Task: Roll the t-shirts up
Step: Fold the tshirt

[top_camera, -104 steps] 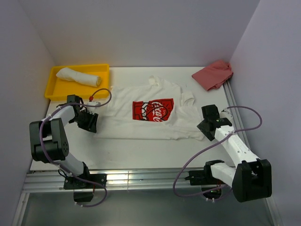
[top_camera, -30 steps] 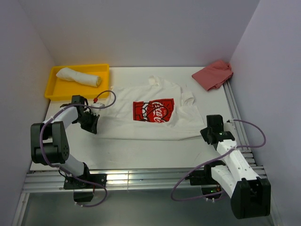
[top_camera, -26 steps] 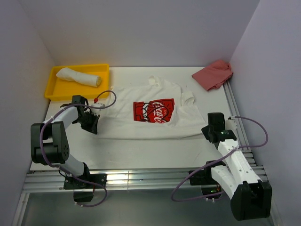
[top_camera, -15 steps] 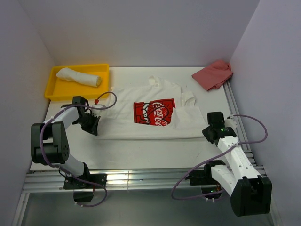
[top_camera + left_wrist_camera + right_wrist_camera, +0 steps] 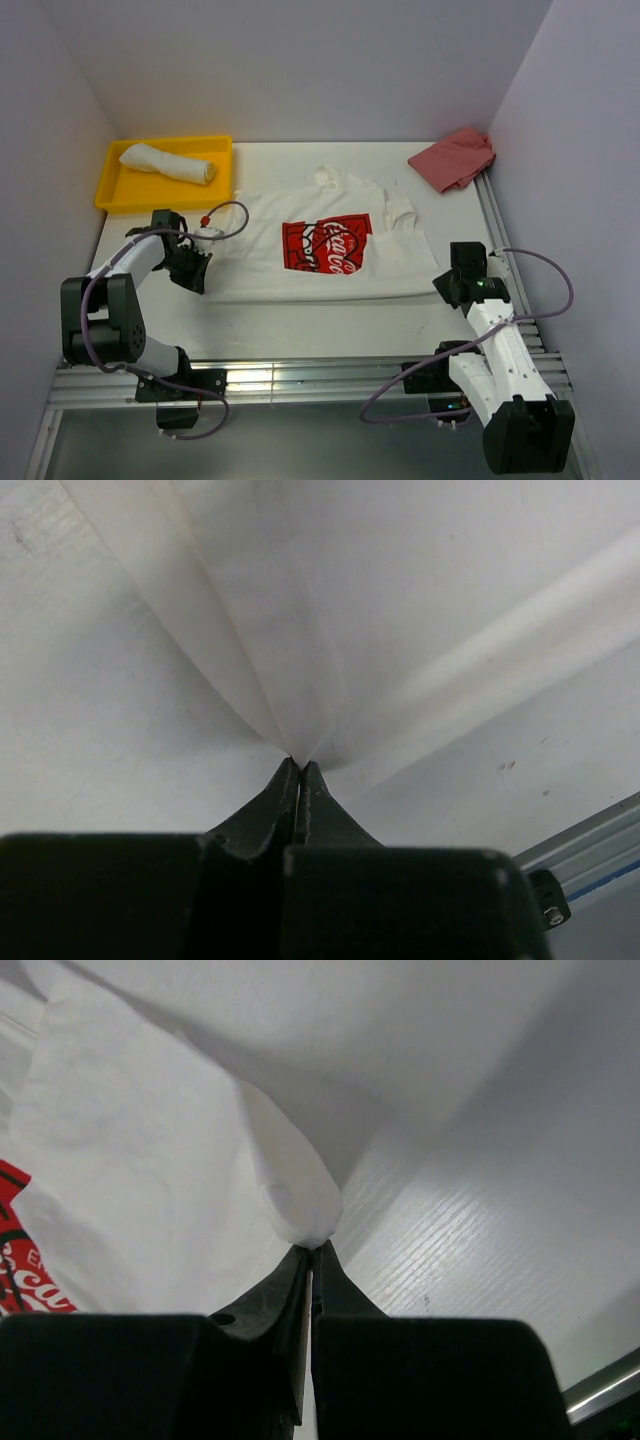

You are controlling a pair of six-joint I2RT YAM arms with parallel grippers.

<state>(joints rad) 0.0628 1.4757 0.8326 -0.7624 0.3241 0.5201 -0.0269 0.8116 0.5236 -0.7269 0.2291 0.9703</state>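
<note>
White table (image 5: 300,325) boxed in by pale lilac walls. Spread across its middle, collar toward the far wall and hem toward the arms: printed t-shirt (image 5: 262,262), white, with a red print (image 5: 326,245) on the chest and its near edge drawn into a straight line. Pinched at both near corners. Left jaws closed tight on a tuck of the hem at the left, fabric fanning away from the tips in long creases. Right jaws likewise closed on a small bunched fold at the right corner, with a sliver of the print showing at the edge of the right wrist view. Left corner low, touching the table or just above it; cannot tell which. Right corner lifted clear of the table. Farther out, at the far left corner, yellow tray (image 5: 222,172) holding a rolled t-shirt (image 5: 167,163), also white. At the far right corner, against the wall, crumpled pinkish-red cloth (image 5: 453,158). Along the near edge, metal rail (image 5: 300,380) carrying both arm bases.
</note>
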